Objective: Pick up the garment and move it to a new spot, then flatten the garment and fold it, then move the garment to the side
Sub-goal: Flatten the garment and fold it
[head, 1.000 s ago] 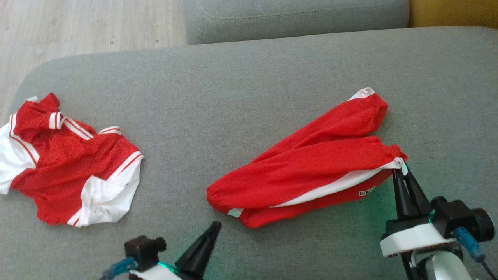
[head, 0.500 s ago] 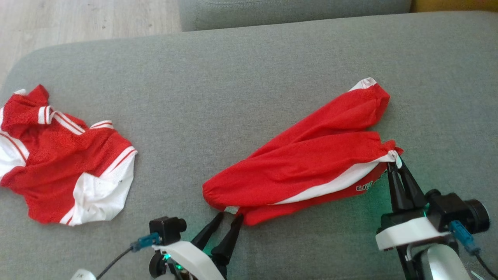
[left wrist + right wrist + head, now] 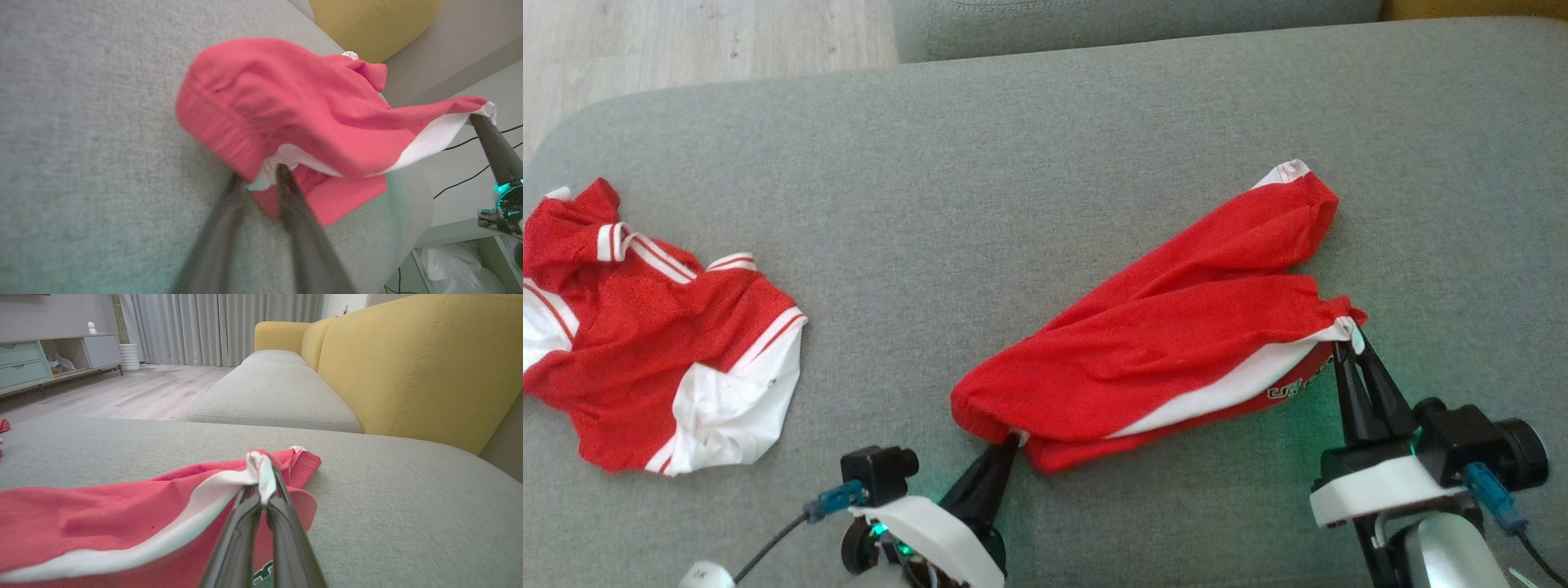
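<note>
Since a second ago the left gripper has come up from the lower edge of the head view to the near left corner of the garment, and its fingers, spread wide half a second ago, now stand closer together. Seen from the left wrist, the two dark fingers straddle a white strip of hem at that corner, with red cloth bulging over and beyond their tips; the view is blurred and a gap remains between them, so I cannot tell whether they have pinched the hem. The right gripper stays clenched on the garment's near right corner, where a twisted knot of white trim sticks up between its closed tips. Between the two grippers the garment lies stretched slantwise across the grey sofa cushion, red on top, with a white band and a bit of lettering along its near edge and a white-tipped end pointing up and right. Well apart, at the cushion's left end, lies a second red and white garment, crumpled
</note>
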Robot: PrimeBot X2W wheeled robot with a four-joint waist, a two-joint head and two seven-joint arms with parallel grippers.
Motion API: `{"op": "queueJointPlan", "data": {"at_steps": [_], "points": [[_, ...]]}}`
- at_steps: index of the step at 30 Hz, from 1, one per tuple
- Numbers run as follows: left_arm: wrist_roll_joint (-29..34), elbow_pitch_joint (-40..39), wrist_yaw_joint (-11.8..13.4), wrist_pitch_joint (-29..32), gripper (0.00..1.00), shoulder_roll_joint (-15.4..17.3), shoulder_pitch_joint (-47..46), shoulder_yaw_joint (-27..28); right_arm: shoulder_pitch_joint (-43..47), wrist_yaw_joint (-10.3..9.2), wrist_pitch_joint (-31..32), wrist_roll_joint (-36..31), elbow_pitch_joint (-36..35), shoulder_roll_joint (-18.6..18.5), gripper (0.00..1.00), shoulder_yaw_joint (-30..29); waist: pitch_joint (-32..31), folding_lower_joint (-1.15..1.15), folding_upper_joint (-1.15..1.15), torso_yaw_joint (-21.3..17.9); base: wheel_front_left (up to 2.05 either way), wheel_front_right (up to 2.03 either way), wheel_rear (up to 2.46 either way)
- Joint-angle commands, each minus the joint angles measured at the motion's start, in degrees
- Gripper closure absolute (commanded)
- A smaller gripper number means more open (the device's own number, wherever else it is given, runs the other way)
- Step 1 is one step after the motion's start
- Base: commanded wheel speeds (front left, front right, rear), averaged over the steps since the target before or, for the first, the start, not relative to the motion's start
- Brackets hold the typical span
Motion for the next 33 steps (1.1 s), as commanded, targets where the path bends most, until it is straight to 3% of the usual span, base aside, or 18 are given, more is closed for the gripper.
{"op": "queueJointPlan", "data": {"at_steps": [1,7,13,22,28,33], "points": [[-0.1,-0.9,-0.3,-0.9,1.00,0.7,-2.4,0.0,-2.0,0.39,-0.2,-0.3,-1.5,-0.5,1.00,1.4,-0.2,0.00,0.00,0.1,0.00,0.00,0.00],[2.2,-5.4,-0.3,-3.1,1.00,3.1,-4.2,-0.6,-3.3,0.39,-0.2,0.8,-3.6,-0.5,1.00,-1.1,-0.6,0.00,0.00,0.5,0.00,0.00,0.00],[8.8,-18.3,-0.3,-3.3,1.00,9.1,-5.2,5.2,-8.3,0.39,-0.2,1.1,-10.3,-2.7,1.00,-5.3,-1.0,0.00,0.00,0.8,0.00,0.00,0.00],[12.6,-32.4,-0.3,-3.4,1.00,13.2,-7.0,8.3,-12.8,0.39,-0.2,1.9,-13.2,-6.1,1.00,-6.2,-1.5,0.00,0.00,0.6,0.00,0.00,0.00],[12.4,-41.7,-0.3,-1.7,1.00,18.8,-18.9,7.5,-18.7,0.39,-0.2,2.9,-15.7,-9.5,1.00,-6.5,-0.5,0.00,0.00,1.0,0.00,0.00,0.00],[10.1,-38.3,-0.4,4.6,1.00,22.9,-34.6,7.3,-29.6,0.39,-0.2,5.2,-9.3,-11.9,1.00,-4.0,3.0,0.00,0.00,-0.1,0.00,0.00,0.00]]}}
